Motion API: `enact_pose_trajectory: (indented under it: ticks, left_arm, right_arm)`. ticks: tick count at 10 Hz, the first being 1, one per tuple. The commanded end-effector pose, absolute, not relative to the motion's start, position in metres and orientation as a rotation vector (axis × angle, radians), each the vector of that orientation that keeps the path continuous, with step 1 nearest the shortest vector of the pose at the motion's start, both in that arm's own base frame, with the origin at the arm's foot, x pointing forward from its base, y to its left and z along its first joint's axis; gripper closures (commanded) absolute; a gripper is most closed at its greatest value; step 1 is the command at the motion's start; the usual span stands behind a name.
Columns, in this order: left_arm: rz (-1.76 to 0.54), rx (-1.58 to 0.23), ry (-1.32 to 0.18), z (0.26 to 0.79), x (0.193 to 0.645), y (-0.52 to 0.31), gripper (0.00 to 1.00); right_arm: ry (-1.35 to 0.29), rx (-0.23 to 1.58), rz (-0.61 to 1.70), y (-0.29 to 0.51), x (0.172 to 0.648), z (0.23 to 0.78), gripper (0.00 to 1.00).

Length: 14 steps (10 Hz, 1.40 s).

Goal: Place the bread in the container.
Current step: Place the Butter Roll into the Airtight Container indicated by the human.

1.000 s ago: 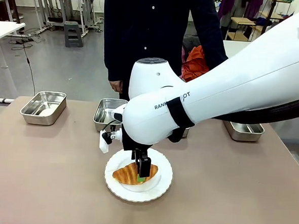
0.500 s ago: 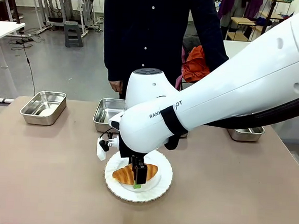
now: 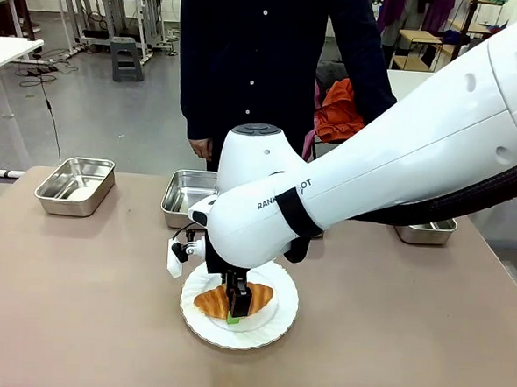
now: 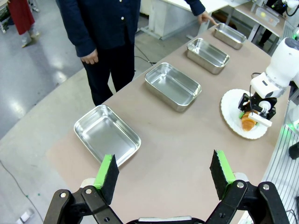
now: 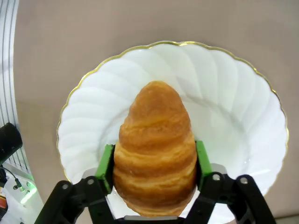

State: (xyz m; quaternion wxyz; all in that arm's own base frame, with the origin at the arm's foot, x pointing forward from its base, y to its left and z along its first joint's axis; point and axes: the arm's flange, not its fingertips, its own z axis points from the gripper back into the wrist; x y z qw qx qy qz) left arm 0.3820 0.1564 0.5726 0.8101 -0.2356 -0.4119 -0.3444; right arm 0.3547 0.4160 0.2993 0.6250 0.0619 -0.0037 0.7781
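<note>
Right gripper (image 3: 234, 308) over the white scalloped plate (image 3: 277, 326): I see its green pads (image 5: 106, 167) pressed against both flanks of the croissant (image 5: 156, 149), which lies on the plate near the table's front middle. Left gripper (image 4: 163, 175), in its own wrist view: I read the jaws as spread wide with nothing between them, raised above the table (image 4: 187, 140). Four stainless-steel trays (image 4: 174, 86) stand in a row along the far edge, well apart from the plate. A person (image 3: 266, 62) in dark clothing stands behind the middle trays.
</note>
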Motion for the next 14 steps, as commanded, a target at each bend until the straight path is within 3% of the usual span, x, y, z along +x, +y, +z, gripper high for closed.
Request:
enact_pose_trajectory:
  ticks: [1,2,3,8,11,14]
  left_arm:
    - [-0.737,-0.507,-0.888,0.573,0.381,0.156,0.00]
    - [-0.737,-0.507,-0.888,0.573,0.381,0.156,0.00]
    - [-0.737,-0.507,-0.888,0.573,0.381,0.156,0.00]
    - [-0.737,-0.507,-0.888,0.573,0.381,0.156,0.00]
    - [-0.737,-0.507,-0.888,0.573,0.381,0.156,0.00]
    - [-0.737,-0.507,-0.888,0.573,0.381,0.156,0.00]
  right_arm:
    - [-0.019,0.096,1.771,0.416,0.351,0.300,0.25]
    - [-0.014,0.094,1.773,0.416,0.352,0.300,0.60]
    - [0.008,0.097,1.768,0.414,0.354,0.299,0.45]
    - [-0.015,0.129,1.781,0.417,0.357,0.302,0.45]
    - [-0.065,-0.003,1.615,0.405,0.358,0.388,0.45]
    - [-0.200,-0.147,1.356,0.335,0.386,0.493,0.45]
